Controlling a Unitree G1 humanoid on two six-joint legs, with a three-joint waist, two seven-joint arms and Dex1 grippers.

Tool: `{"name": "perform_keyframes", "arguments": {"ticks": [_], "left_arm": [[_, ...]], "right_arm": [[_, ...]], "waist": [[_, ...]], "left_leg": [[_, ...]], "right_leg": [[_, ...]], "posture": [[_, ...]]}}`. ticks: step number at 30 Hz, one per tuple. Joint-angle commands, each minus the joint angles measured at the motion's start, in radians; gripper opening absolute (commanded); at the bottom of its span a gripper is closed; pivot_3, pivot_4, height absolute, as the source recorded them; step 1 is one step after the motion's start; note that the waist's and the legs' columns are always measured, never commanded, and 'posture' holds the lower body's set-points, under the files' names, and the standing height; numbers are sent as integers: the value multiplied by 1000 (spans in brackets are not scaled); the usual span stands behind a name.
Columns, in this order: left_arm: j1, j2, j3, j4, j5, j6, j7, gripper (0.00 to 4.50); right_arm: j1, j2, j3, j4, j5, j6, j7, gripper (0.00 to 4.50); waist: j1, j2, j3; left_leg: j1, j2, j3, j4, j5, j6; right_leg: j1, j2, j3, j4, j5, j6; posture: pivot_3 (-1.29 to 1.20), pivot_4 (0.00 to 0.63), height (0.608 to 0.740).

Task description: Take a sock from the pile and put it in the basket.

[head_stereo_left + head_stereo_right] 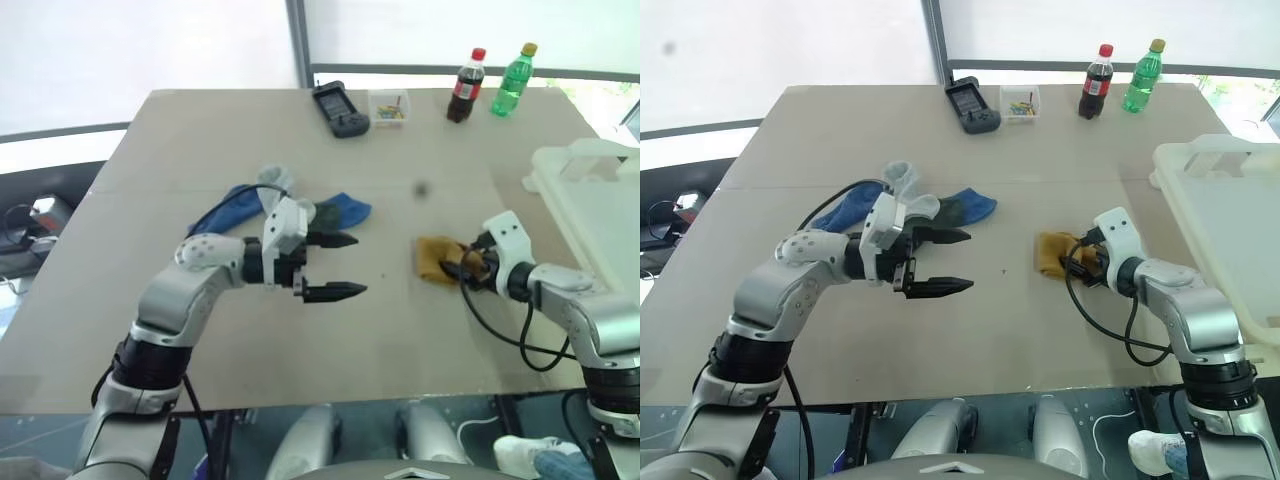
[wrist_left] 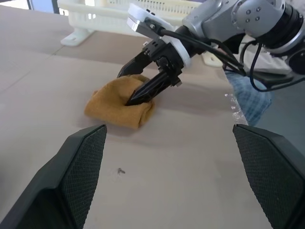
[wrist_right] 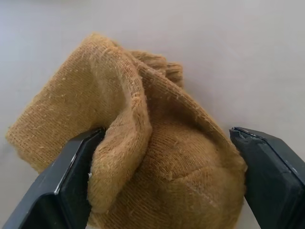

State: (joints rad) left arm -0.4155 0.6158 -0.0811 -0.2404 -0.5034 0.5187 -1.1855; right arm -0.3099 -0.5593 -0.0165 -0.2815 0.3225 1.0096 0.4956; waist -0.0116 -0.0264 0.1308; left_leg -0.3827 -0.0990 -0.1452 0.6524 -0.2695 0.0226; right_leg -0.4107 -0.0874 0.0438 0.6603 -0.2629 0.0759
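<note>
A mustard-yellow sock (image 1: 430, 256) lies crumpled on the table, apart from the pile (image 1: 262, 200) of blue, pale grey and dark green socks. My right gripper (image 1: 455, 268) is open and lowered over the yellow sock. In the right wrist view the sock (image 3: 143, 157) bulges between the two spread fingers. My left gripper (image 1: 358, 265) hovers open and empty just in front of the pile, pointing toward the right gripper. The basket (image 1: 590, 200), a white plastic bin, stands at the table's right edge behind my right arm.
At the back of the table stand a cola bottle (image 1: 466, 86), a green bottle (image 1: 511, 79), a small clear box of coloured bits (image 1: 389, 106) and a dark handheld device (image 1: 339, 110). A black cable loops beside my right forearm.
</note>
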Motion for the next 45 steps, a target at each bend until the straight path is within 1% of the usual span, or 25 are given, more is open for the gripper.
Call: {"name": "perform_keyframes", "arguments": {"ticks": [1,3,8,10,11,12,14,18,20,22,23,25,28,31,34,39,41,43,44,45], "left_arm": [[24,25,38,-67,-7,-26,22,4496],[39,33,47,-80,-3,-30,43,4500],[57,33,63,-103,-11,-26,90,4500],[58,26,64,-107,-11,-29,106,4500],[58,22,66,-108,-14,-30,114,4500],[56,18,65,-109,-15,-32,120,4500],[47,7,68,-106,-23,-36,134,4500],[19,-17,63,-92,-27,-49,157,4500],[2,-32,59,-79,-28,-54,167,4500],[-8,-48,48,-54,-16,-68,166,4500],[-10,-53,42,-44,-10,-77,162,4500],[-18,-64,34,-27,-5,-87,160,4500],[-40,-84,22,2,-1,-99,159,4500],[-51,-96,15,14,4,-105,158,4500],[-59,-103,11,30,9,-111,158,4500],[-64,-117,2,49,17,-119,167,4500],[-63,-121,-2,52,19,-122,170,4500],[-61,-122,-4,53,21,-123,172,4500],[-60,-122,-4,52,21,-123,173,4500],[-59,-123,-5,52,22,-124,175,4500]], "right_arm": [[11,-18,58,46,-11,-25,40,3982],[10,-25,93,69,-38,-71,51,3506],[-3,-23,110,112,-63,-149,56,1145],[-6,-24,101,115,-62,-164,55,279],[-6,-21,91,111,-58,-170,53,12],[-6,-16,73,103,-46,-173,53,12],[-11,3,-2,57,9,-159,49,12],[-67,23,-214,-46,173,-32,26,12],[-127,-10,-340,-51,240,37,6,12],[-202,-93,-463,-10,281,104,-6,12],[-228,-135,-505,21,287,125,-9,12],[-255,-217,-547,98,276,141,-11,12],[-263,-359,-556,304,197,84,7,12],[-276,-412,-530,460,162,24,24,12],[-277,-410,-465,614,120,-56,68,12],[-336,-369,-358,891,10,-241,50,12],[-367,-363,-323,998,-38,-318,36,12],[-392,-366,-294,1074,-69,-374,54,12],[-401,-369,-280,1102,-83,-400,67,768],[-408,-372,-271,1122,-92,-419,78,985]], "waist": [[-1,0,0],[-2,0,0],[-2,-1,-1],[-1,-1,-1],[-1,-1,-1],[-1,-1,-1],[0,-1,-1],[0,0,0],[1,2,2],[1,2,2],[3,3,2],[9,3,2],[10,3,2],[6,3,2],[-7,3,2],[-10,3,2],[-10,3,2],[-7,3,2],[-6,3,2],[-5,3,2]], "left_leg": [[0,0,0,0,0,0],[1,0,0,0,0,0],[2,1,0,1,0,0],[3,0,0,1,0,0],[4,0,0,1,0,0],[4,0,0,1,0,0],[4,0,0,1,0,0],[0,0,0,1,0,0],[-2,0,0,1,0,0],[-2,-1,0,1,0,0],[-2,-1,0,0,0,0],[-2,-1,-1,-1,0,0],[-3,0,0,-2,0,1],[-2,-1,3,-1,-1,2],[-1,0,5,-1,-1,2],[1,2,7,-1,-1,2],[1,1,8,0,-1,2],[0,1,9,0,-1,2],[0,1,9,1,-1,2],[0,1,9,1,-1,3]], "right_leg": [[0,0,0,0,0,0],[0,0,0,0,0,0],[1,0,0,0,0,0],[3,0,0,0,0,0],[4,0,0,0,0,0],[4,1,0,0,0,0],[4,1,-1,0,0,0],[1,0,0,0,0,0],[-1,0,0,0,0,0],[-1,0,0,-1,0,0],[-1,0,0,-1,0,0],[0,0,-2,-3,0,0],[0,0,-2,-4,0,0],[0,-1,0,-3,0,0],[0,-1,3,-2,0,0],[0,0,6,0,0,0],[-1,1,6,0,0,0],[0,1,7,-1,1,2],[0,1,7,-1,1,2],[0,1,7,-1,1,2]], "posture": [[0,150,740],[0,150,740],[0,150,740],[0,150,740],[0,150,740],[0,150,740],[0,150,740],[0,150,740],[0,150,740],[0,150,740],[0,150,740],[0,150,740],[0,150,740],[0,150,740],[0,150,740],[0,150,740],[0,150,740],[0,150,740],[0,150,740],[0,150,740]]}}
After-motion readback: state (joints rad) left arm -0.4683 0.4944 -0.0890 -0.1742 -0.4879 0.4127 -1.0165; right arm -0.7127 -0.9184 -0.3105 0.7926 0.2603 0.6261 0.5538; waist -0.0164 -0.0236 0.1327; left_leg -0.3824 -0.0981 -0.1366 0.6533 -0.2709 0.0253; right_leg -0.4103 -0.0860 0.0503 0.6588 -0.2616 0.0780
